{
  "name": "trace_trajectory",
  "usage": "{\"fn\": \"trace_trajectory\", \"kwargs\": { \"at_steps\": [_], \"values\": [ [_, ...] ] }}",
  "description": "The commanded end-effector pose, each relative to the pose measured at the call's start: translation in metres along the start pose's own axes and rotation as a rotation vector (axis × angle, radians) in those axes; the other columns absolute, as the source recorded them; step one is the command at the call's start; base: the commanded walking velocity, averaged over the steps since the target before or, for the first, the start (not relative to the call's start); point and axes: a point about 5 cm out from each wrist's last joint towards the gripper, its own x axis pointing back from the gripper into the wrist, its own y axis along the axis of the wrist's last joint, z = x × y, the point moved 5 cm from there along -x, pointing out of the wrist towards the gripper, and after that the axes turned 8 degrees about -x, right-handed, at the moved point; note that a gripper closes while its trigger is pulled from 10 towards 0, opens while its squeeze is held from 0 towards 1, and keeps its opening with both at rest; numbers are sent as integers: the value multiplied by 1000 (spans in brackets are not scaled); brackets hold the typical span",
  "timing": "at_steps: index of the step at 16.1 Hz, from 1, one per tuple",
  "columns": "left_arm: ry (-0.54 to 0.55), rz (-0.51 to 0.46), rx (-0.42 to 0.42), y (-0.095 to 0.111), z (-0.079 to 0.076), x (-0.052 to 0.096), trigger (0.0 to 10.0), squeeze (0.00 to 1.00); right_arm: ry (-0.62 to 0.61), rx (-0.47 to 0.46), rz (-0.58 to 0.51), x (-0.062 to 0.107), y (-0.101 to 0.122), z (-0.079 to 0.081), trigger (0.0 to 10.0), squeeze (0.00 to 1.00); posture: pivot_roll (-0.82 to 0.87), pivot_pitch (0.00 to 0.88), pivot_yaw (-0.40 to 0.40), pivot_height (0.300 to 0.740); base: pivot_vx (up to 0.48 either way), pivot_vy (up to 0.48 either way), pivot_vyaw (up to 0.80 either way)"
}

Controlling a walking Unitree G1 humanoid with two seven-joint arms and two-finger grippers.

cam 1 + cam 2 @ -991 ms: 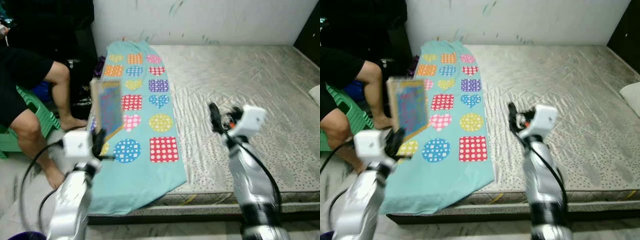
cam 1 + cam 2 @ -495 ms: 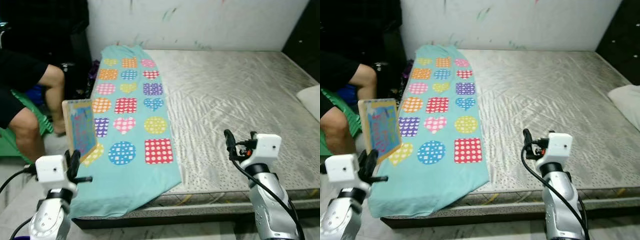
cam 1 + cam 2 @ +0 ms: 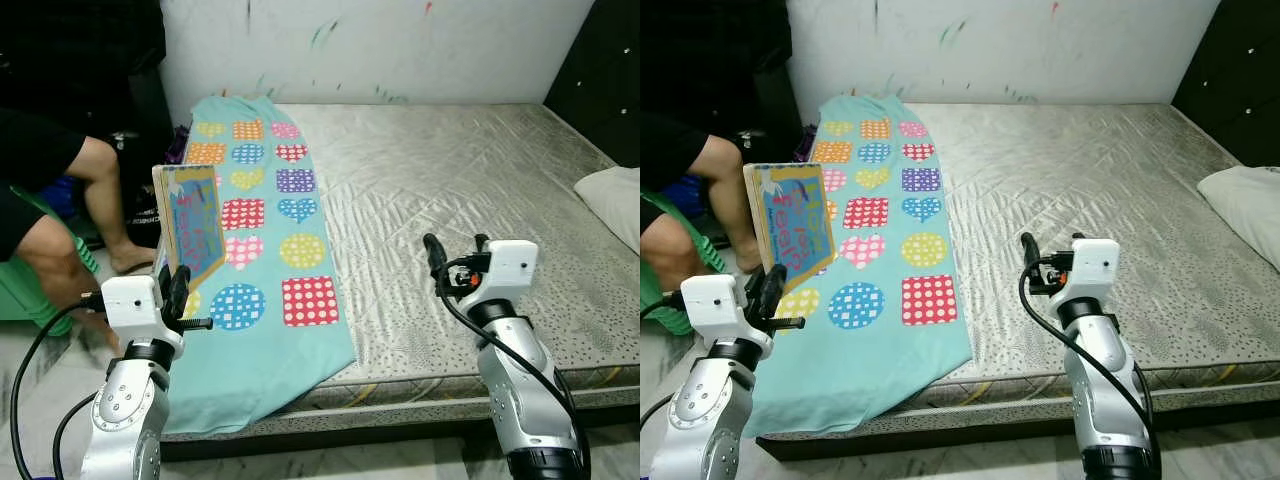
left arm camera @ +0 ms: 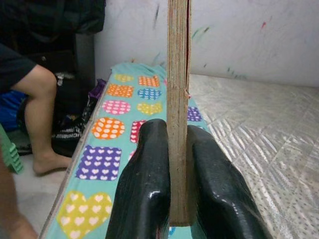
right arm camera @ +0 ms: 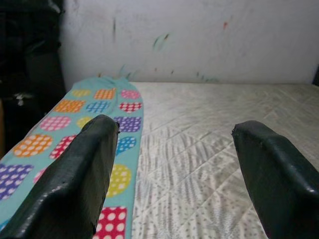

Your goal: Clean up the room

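Observation:
My left gripper [image 3: 178, 283] is shut on the lower edge of a thin picture book [image 3: 190, 224] with a blue cover, held upright over the left side of the bed. The left wrist view looks along the book's cardboard edge [image 4: 178, 89], pinched between the two black fingers [image 4: 149, 184]. A teal blanket [image 3: 262, 220] with coloured dotted patches lies along the left part of the mattress [image 3: 470, 190]. My right gripper [image 3: 452, 262] hovers open over the mattress's front part, with nothing between its fingers [image 5: 84, 169].
A seated person's legs [image 3: 95, 200] are at the left beside the bed, on a green seat [image 3: 25, 290]. A white pillow [image 3: 612, 196] lies at the mattress's right edge. A white marked wall [image 3: 380, 50] stands behind the bed, dark furniture [image 3: 600, 70] at far right.
The camera view has shifted and the bed sits differently in frame. My left arm has moved the book nearer the blanket. The right gripper stays open, at about the same height.

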Motion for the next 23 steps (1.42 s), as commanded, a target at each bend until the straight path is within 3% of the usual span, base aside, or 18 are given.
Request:
{"fn": "trace_trajectory", "kwargs": {
  "at_steps": [1,5,13,18,23],
  "values": [
    [-18,-41,4,9,-5,-2,10000,0,11,5,-4,-3,2,2,10000,0,-63,0,-48,740,0,0,0],
    [-47,-50,16,11,-12,3,10000,0,69,16,-20,-13,7,21,10000,0,-61,0,-58,740,0,0,0],
    [-119,-36,12,11,-22,1,10000,0,32,32,-23,-9,7,9,10000,0,-75,0,-25,740,248,0,0],
    [-115,-40,16,13,-22,1,10000,0,65,27,-16,-13,5,19,10000,0,-65,0,-40,740,321,0,0],
    [-109,-45,24,14,-25,-4,10000,0,54,29,-26,-14,6,16,10000,0,-69,0,-31,740,199,0,0]
  ]
}}
